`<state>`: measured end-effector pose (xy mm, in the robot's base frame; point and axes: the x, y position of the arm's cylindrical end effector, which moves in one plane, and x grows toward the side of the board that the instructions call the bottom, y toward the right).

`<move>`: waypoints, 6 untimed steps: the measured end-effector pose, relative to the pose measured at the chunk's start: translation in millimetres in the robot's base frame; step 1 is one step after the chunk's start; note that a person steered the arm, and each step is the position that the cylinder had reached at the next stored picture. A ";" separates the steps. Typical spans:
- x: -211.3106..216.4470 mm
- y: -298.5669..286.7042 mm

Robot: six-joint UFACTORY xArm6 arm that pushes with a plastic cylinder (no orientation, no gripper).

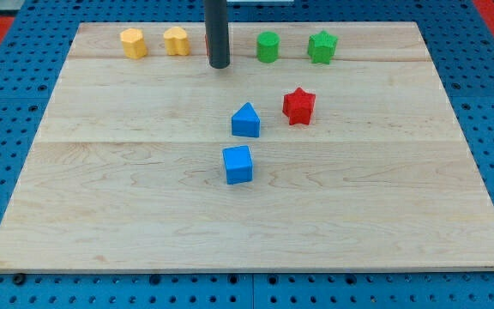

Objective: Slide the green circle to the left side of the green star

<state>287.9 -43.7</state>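
**Green circle sits just left of the star; my tip is off to the side**

The bench [144, 215] fills most of the view, a pale wooden board with blocks gathered along its top edge and near its middle. My rod comes down from the view's top, and my tip [219, 65] rests on the board in the top row. This rig carries no jaws, so there is nothing to report as apart or together.

The green circle [268, 46] lies at about three o'clock from my tip, near but not touching it. The green star [322, 46] stands at three o'clock from the circle, a small gap between them. I judge the circle already lies on the star's left side, so the task looks at its closing step. Any next move would be a short nudge toward three o'clock, gentle enough not to bump the star.

A red block [207, 43] peeks out behind the rod, its shape hidden. At nine o'clock sit two yellow blocks [133, 42] [176, 40]. At five o'clock lie a red star [298, 106], a blue pointed block [245, 121] and a blue cube [238, 164].
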 end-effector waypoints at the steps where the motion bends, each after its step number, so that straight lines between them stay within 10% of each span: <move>1: -16.7 0.0; 6: -60.7 98.7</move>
